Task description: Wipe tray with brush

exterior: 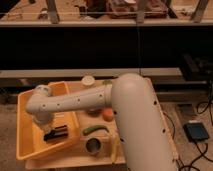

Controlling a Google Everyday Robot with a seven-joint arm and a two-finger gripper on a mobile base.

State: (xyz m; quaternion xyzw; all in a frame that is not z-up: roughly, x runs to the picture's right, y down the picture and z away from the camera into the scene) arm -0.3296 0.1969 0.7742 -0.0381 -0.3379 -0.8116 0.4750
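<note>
Looking down on the table, you have the arm bent across from the right and dipping into the tray [24, 107], which sits at the left end of the wooden tabletop [75, 86]. Your gripper [46, 125] hangs low over the tray floor, at the left end of the brush [57, 132], which lies flat near the tray's right wall. Whether it is clamped on the brush or free of it, you cannot tell. Just outside that wall lie a green vegetable [95, 129] and a metal cup [93, 146]
</note>
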